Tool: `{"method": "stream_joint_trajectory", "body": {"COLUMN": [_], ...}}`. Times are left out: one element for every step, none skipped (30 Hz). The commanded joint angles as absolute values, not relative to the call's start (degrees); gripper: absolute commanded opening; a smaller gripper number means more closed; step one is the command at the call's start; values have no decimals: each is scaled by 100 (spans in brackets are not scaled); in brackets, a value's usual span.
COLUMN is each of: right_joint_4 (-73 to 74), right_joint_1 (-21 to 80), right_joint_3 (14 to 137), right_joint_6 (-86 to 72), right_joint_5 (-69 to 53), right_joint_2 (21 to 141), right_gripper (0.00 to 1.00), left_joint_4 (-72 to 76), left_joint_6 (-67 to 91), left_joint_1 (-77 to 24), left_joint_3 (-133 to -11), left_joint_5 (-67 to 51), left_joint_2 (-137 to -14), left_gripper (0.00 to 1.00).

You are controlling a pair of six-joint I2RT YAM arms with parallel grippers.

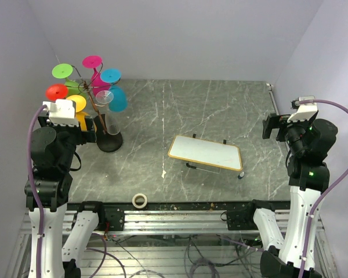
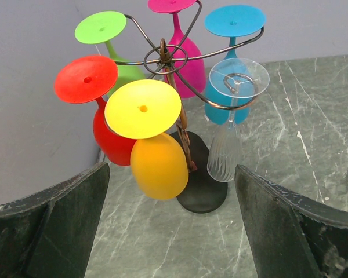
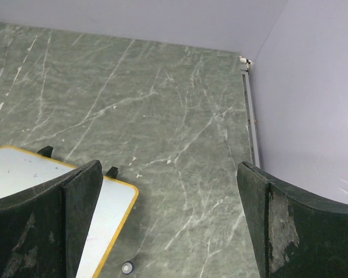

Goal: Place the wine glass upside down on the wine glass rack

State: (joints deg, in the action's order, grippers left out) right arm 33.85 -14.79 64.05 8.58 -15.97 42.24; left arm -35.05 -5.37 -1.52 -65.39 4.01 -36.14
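The wine glass rack (image 1: 84, 87) (image 2: 165, 57) stands at the far left on its black oval base (image 2: 204, 192). A clear wine glass (image 2: 226, 147) (image 1: 107, 105) hangs upside down from one of its scroll arms, its foot resting in the wire loop. Several coloured glasses hang upside down on the other arms. My left gripper (image 1: 88, 127) (image 2: 171, 231) is open and empty, just in front of the rack and clear of the glasses. Over the table's right side, my right gripper (image 1: 272, 126) (image 3: 168, 226) is open and empty.
A white board with a yellow rim (image 1: 206, 153) (image 3: 46, 197) sits raised on small black feet at the table's middle right. A small round piece (image 1: 241, 174) (image 3: 126, 267) lies by its corner. A tape roll (image 1: 140, 200) lies at the near edge. Walls close in on both sides.
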Motion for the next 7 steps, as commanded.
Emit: {"method": "stream_joint_trajectory", "body": {"right_joint_4": [3367, 3371, 3374, 3373, 3370, 3367, 3372], "right_joint_1": [-1529, -1527, -1529, -1529, -1529, -1529, -1529], "right_joint_3": [6346, 6345, 6338, 6337, 6335, 6337, 6345], "right_joint_6": [871, 870, 870, 870, 870, 870, 870], "right_joint_5": [-1636, -1640, -1642, -1636, -1641, -1649, -1655], "right_joint_2": [4210, 4210, 4217, 4218, 4218, 4232, 4228], "right_gripper": [100, 100, 100, 100, 100, 100, 100], "left_joint_4": [-3362, -3354, -3349, -3342, -3340, -3345, -3345], "left_joint_6": [-562, -562, -571, -570, -571, -571, -571], "left_joint_1": [-83, -87, -88, -88, -88, -88, -88], "left_joint_3": [-6486, -6479, -6471, -6469, -6464, -6467, -6469], "left_joint_5": [266, 264, 257, 255, 248, 246, 246], "left_joint_2": [-3577, -3577, -3577, -3587, -3586, -3586, -3594], "left_gripper": [99, 99, 99, 99, 99, 99, 99]}}
